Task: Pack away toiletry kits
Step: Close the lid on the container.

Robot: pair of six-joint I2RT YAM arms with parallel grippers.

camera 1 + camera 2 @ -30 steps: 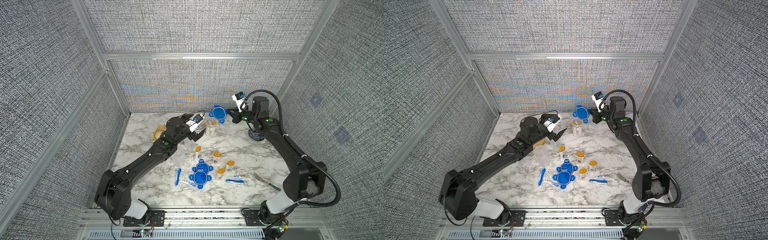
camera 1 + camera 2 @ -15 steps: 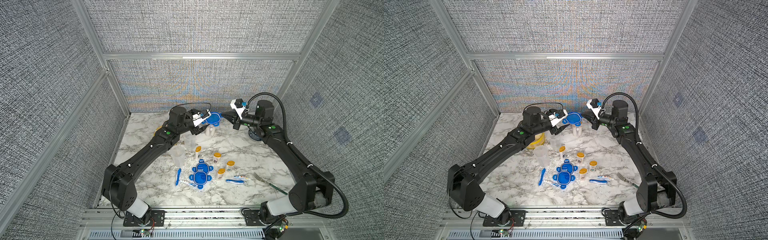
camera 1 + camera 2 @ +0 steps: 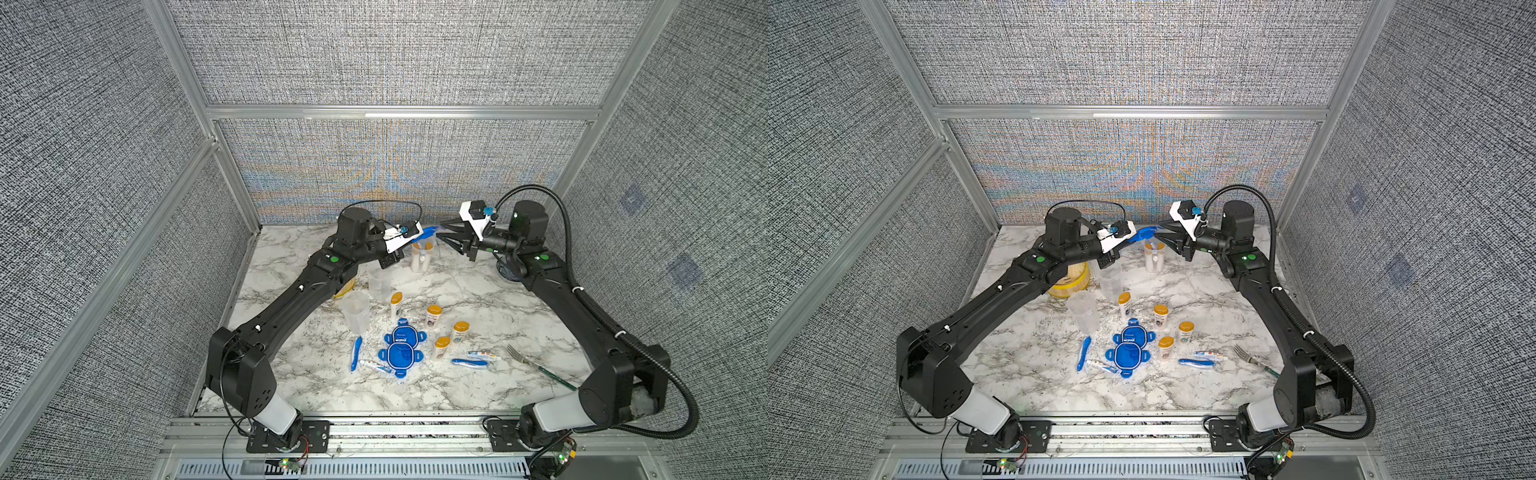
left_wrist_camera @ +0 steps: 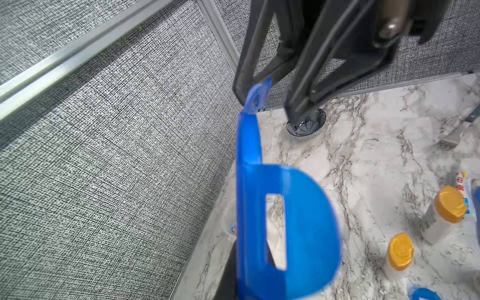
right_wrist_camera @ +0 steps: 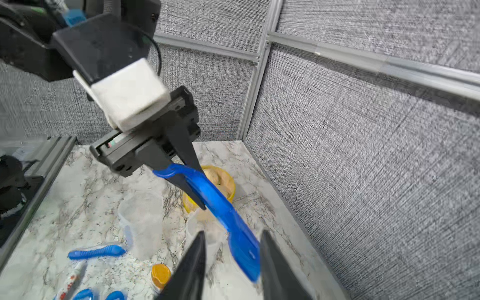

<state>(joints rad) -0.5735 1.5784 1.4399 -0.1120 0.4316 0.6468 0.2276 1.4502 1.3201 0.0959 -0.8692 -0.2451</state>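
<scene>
Since a second ago the left hand (image 5: 200, 185) has come in and clamped shut on the blue lid (image 4: 298, 220), and the right hand (image 4: 267, 109) has let go, jaws parted around one tab (a handover, I reckon). Lid hangs tilted high above the filled clear tub (image 3: 422, 261) at the tabletop's (image 3: 469, 286) back.

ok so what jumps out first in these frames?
The mid-air meeting at the back of the table: a blue lid hangs between the two end effectors, the left end effector clamped on it and the right end effector open around its far tab. Far below sits a part-filled clear tub. Nearer the front stand orange-capped bottles, with toothbrushes and two more lids lying beside them.
</scene>
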